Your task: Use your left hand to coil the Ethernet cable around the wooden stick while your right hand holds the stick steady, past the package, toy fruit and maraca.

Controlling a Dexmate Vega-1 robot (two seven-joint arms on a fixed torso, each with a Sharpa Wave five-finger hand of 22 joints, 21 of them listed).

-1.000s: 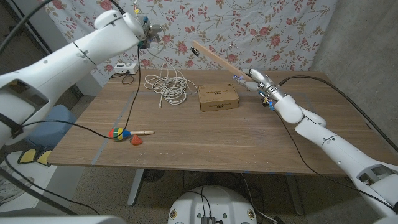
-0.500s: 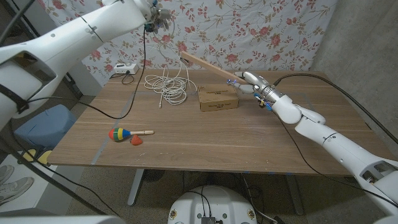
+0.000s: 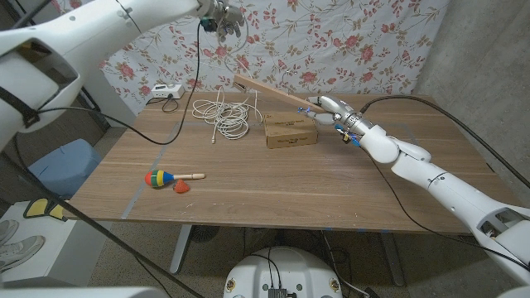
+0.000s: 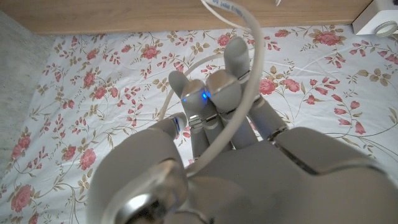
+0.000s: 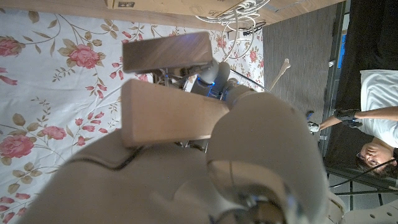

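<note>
Package (image 3: 291, 130): brown cardboard box, flat on the wooden table (image 3: 273, 190), far middle. Dark print on its top, too small to read. Box closed, contents can't be told.

Right hand (image 3: 330, 109) just right of the package, fingers clenched around the wooden stick (image 3: 267, 90). Stick slants up and away from the hand, above the package's far edge, free end in the air toward the floral backdrop (image 3: 331, 41). In the right wrist view the stick (image 5: 168, 112) is gripped in the right hand (image 5: 205, 168), flat end toward the camera.

Ethernet cable (image 3: 222, 114): white, loose coil on the table just left of the package. One strand rises from the coil to the left hand (image 3: 222, 15), raised high above and left of the package. Left wrist view: cable (image 4: 239, 106) runs between the fingers (image 4: 214, 93) of the left hand (image 4: 211, 124), which are curled on it, holding it.

Maraca (image 3: 164, 178), multicoloured head, wooden handle, lies well left of and nearer than the package. Small red toy fruit (image 3: 181, 189) just beside the maraca. White power strip (image 3: 166, 91) at the table's far edge, left of the coil; no readable label.
</note>
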